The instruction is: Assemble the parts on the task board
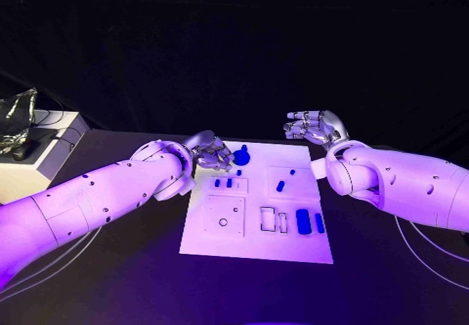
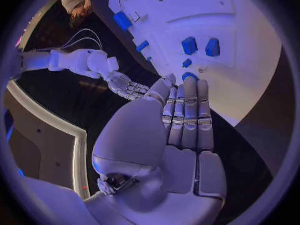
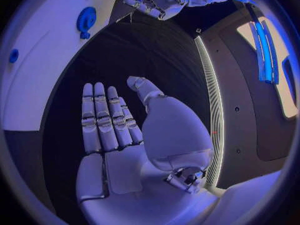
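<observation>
Your task board carries scattered blue parts (some in recesses), its far-left corner beside the empty, flat-fingered left hand; the right hand hovers empty, fingers apart.

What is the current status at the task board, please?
Left hand open, over the task board's far corner, near the round blue part. Right hand open, raised beyond the board. Blue parts on board. Nothing in the way.

A dark room surrounds the black bench. A white cabinet stands beside its left edge, carrying a crumpled silvery object.
</observation>
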Controlling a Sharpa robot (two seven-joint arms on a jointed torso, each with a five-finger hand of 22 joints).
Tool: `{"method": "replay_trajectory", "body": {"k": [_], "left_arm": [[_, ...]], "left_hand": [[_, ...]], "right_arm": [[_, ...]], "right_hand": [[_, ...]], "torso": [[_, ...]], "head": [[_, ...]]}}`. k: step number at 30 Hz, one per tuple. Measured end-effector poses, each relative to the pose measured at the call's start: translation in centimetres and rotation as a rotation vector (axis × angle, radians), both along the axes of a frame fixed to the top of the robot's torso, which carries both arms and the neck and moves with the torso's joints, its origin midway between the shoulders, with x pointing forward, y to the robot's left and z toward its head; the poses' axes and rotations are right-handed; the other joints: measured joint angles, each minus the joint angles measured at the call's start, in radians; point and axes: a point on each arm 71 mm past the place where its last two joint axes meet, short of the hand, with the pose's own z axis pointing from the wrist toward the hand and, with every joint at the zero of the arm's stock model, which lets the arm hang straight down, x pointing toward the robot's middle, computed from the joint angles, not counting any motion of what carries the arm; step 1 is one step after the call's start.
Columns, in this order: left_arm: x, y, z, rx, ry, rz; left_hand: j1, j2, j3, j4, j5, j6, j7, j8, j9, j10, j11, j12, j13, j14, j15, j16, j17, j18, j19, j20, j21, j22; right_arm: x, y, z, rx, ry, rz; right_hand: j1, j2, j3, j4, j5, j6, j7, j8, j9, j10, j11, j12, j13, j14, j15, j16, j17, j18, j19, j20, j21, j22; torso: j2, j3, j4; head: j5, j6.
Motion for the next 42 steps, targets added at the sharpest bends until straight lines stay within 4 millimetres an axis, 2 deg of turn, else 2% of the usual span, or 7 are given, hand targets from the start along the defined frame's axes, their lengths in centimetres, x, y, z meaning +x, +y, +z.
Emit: {"method": "replay_trajectory", "body": {"k": [6,14,16,18,28,31,42], "left_arm": [[-0.3,-0.9,-1.0,0.046,-0.111,-0.064],[-0.3,-2.1,-1.2,0.091,-0.19,-0.103],[-0.2,-2.5,-1.3,0.103,-0.199,-0.109],[-0.1,-2.9,-1.4,0.113,-0.202,-0.113],[0.4,-3.9,-2.2,0.168,-0.178,-0.112],[0.5,-3.9,-2.4,0.191,-0.162,-0.104],[0.9,-3.8,-2.9,0.249,-0.128,-0.064]], "left_hand": [[-0.028,-0.018,-0.007,0.008,0.0,0.003,0.0,-0.012,-0.014,0.011,0.011,-0.066,0.0,0.003,0.0,0.11,0.009,0.0,0.038,0.004,0.004,0.012],[-0.04,-0.03,0.018,0.024,-0.004,0.008,-0.006,-0.012,-0.014,0.021,0.007,-0.104,0.0,-0.012,0.001,0.275,-0.017,0.0,0.052,0.003,0.058,0.093],[-0.04,-0.03,0.021,0.027,-0.004,0.008,-0.006,-0.012,-0.014,0.021,0.007,-0.109,0.0,-0.015,0.003,0.301,-0.028,0.01,0.054,0.005,0.061,0.107],[-0.044,-0.035,0.024,0.029,-0.004,0.008,-0.006,-0.012,-0.014,0.019,0.01,-0.114,0.0,-0.019,0.008,0.318,-0.041,0.017,0.056,0.006,0.066,0.116],[-0.045,-0.035,0.042,0.031,-0.008,0.023,-0.005,-0.012,-0.014,0.014,0.015,-0.114,0.0,-0.023,0.011,0.386,-0.103,0.017,0.064,0.014,0.074,0.156],[-0.045,-0.035,0.043,0.032,-0.009,0.022,-0.006,-0.012,-0.015,0.014,0.015,-0.114,0.0,-0.023,0.011,0.394,-0.12,0.033,0.065,0.015,0.074,0.163],[-0.045,-0.035,0.067,0.019,-0.009,0.017,-0.007,-0.012,-0.015,0.014,0.014,-0.114,0.0,-0.023,0.011,0.42,-0.153,0.033,0.072,0.015,0.074,0.183]], "right_arm": [[0.0,0.0,0.0,0.0,0.0,0.001],[0.0,0.2,0.0,0.001,0.0,0.003],[0.0,0.2,0.0,0.001,0.0,0.004],[0.0,0.3,0.0,0.001,0.0,0.005],[0.0,0.5,0.0,0.003,0.0,0.009],[0.0,0.5,0.0,0.003,0.0,0.009],[0.0,0.6,0.0,0.004,0.0,0.011]], "right_hand": [[0.0,0.0,0.0,0.0,0.0,0.0,0.0,0.0,0.0,0.0,0.0,0.0,0.0,0.0,0.0,0.0,0.0,0.0,0.0,0.0,0.0,0.0],[0.0,0.0,0.0,0.0,0.0,0.0,0.0,0.0,0.0,0.0,0.0,0.0,0.0,0.0,0.0,0.0,0.0,0.0,0.0,0.0,0.0,0.0],[0.0,0.0,0.0,0.0,0.0,0.0,0.0,0.0,0.0,0.0,0.0,0.0,0.0,0.0,0.0,0.0,0.0,0.0,0.0,0.0,0.0,0.0],[0.0,0.0,0.0,0.0,0.0,0.0,0.0,0.0,0.0,0.0,0.0,0.0,0.0,0.0,0.0,0.0,0.0,0.0,0.0,0.0,0.0,0.0],[0.0,0.0,0.0,0.0,0.0,0.0,0.0,0.0,0.0,0.0,0.0,0.0,0.0,0.0,0.0,0.0,0.0,0.0,0.0,0.0,0.0,0.0],[0.0,0.0,0.0,0.0,0.0,0.0,0.0,0.0,0.0,0.0,0.0,0.0,0.0,0.0,0.0,0.0,0.0,0.0,0.0,0.0,0.0,0.0],[0.0,0.0,0.0,0.0,0.0,0.0,0.0,0.0,0.0,0.0,0.0,0.0,0.0,0.0,0.0,0.0,0.0,0.0,0.0,0.0,0.0,0.0]], "torso": [[0.001,0.0003,-0.0006],[0.001,0.0022,-0.0012],[0.001,0.0029,-0.0012],[0.001,0.0029,-0.0011],[0.003,0.0048,-0.0044],[0.004,0.0053,-0.0047],[0.004,0.0058,-0.0046]], "head": [[-0.005,0.005],[-0.006,0.005],[-0.006,0.005],[-0.007,0.005],[-0.006,0.005],[-0.006,0.006],[-0.008,0.004]]}}
